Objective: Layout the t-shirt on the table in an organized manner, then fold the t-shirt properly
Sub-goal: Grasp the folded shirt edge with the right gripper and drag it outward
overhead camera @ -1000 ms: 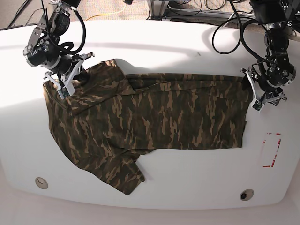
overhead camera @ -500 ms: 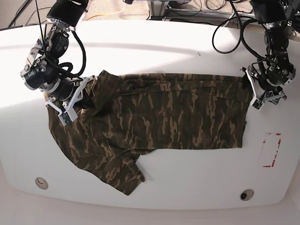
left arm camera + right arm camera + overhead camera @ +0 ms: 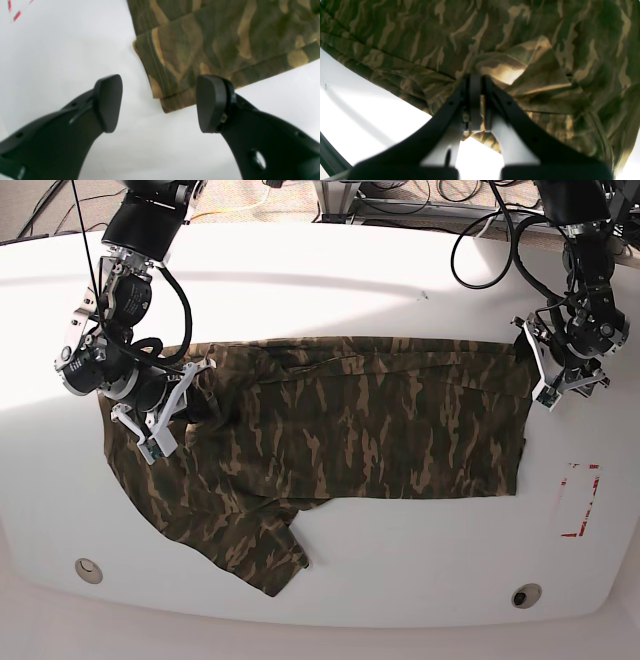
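Right pincer (image 3: 475, 100) clamps bunched t-shirt (image 3: 350, 430); left pincer (image 3: 158, 102) wide open, empty, over hem corner.

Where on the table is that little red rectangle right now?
In the base view, the red-outlined tape rectangle lies near the white table's right edge, just beyond the camouflage t-shirt's hem.

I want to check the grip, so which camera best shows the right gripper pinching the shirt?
The right wrist view: the right gripper is shut on a bunched fold of the t-shirt. The base view shows it small, from above. The left wrist view shows only the open left gripper.
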Controlling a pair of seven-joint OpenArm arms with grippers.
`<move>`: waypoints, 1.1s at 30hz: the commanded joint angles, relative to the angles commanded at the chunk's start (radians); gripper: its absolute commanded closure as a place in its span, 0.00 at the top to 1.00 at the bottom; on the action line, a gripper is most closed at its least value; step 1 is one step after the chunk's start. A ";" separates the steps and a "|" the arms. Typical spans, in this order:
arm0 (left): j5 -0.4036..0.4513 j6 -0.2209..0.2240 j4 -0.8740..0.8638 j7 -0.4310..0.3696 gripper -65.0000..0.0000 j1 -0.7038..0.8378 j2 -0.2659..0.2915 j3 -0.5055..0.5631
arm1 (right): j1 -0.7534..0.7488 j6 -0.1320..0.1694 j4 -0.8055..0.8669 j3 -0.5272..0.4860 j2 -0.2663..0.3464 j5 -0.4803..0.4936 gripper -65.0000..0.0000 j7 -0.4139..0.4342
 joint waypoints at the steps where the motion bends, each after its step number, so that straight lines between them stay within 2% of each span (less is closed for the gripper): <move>1: 0.000 0.000 0.000 0.000 0.66 0.000 0.000 0.000 | 0.011 0.000 -0.014 0.000 0.000 0.000 0.00 0.000; 10: 0.000 0.000 0.000 0.000 0.66 0.000 0.002 0.000 | 0.072 0.000 -0.091 0.000 -0.003 0.000 0.00 0.002; 15: 0.000 0.000 0.000 0.000 0.66 0.000 0.002 0.000 | 0.095 0.000 -0.112 0.000 -0.034 -0.002 0.04 0.002; 20: 0.000 0.000 0.000 0.000 0.66 0.000 0.005 0.000 | 0.097 0.000 -0.112 -0.002 -0.043 -0.002 0.37 0.002; 21: 0.000 0.000 0.000 0.000 0.66 0.000 0.005 0.000 | 0.097 0.000 -0.109 -0.009 -0.043 -0.002 0.52 0.002; 22: 0.000 0.000 0.000 0.000 0.66 0.000 0.005 0.000 | 0.097 0.000 -0.107 -0.018 -0.041 -0.002 0.61 0.002; 26: 0.000 0.000 0.000 -0.002 0.66 0.000 0.003 0.000 | 0.095 0.000 -0.106 -0.026 -0.012 0.000 0.91 0.002; 28: 0.000 0.000 0.015 -0.003 0.66 -0.002 0.003 0.000 | 0.091 0.000 -0.092 -0.026 0.017 0.000 0.97 0.002; 33: 0.000 0.000 0.121 -0.002 0.66 0.000 0.002 0.000 | 0.061 0.000 -0.051 -0.025 0.097 -0.002 0.93 0.011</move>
